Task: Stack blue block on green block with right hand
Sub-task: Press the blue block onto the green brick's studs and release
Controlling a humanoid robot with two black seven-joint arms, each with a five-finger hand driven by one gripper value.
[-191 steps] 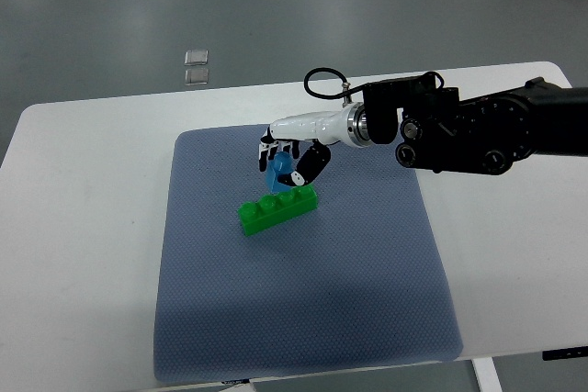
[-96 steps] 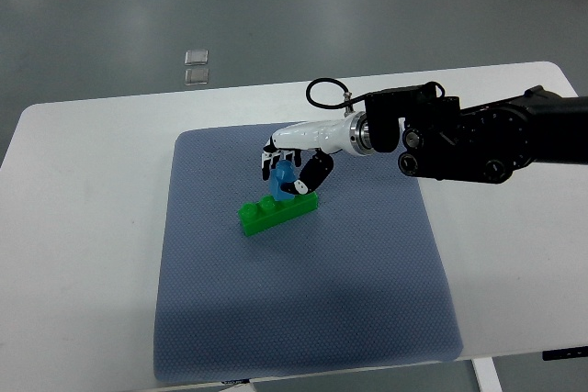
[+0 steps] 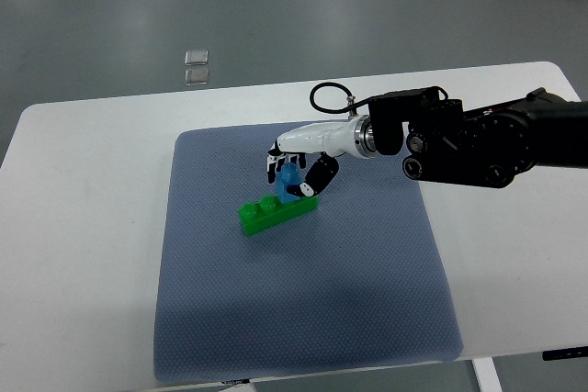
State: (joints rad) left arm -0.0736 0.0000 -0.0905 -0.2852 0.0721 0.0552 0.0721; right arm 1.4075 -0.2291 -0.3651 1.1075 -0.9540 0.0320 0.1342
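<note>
One arm does the work here, entering from the right edge of the tabletop [image 3: 83, 227]; the right robot hand [image 3: 296, 172] has its fingers curled around the blue block [image 3: 290, 180], holding it from above. The step in hand looks to be the placing itself: the blue block sits right over the far end of the green block [image 3: 277, 210], which lies at a slant on the grey mat [image 3: 303, 319] toward the mat's far-left part; whether the blue block already rests on the green studs or hangs just clear of them is hard to tell from this steep view. By my reading the next move calls for a straight press down to seat the studs; then the fingers must loosen without tipping the block. The left arm is not in view.
</note>
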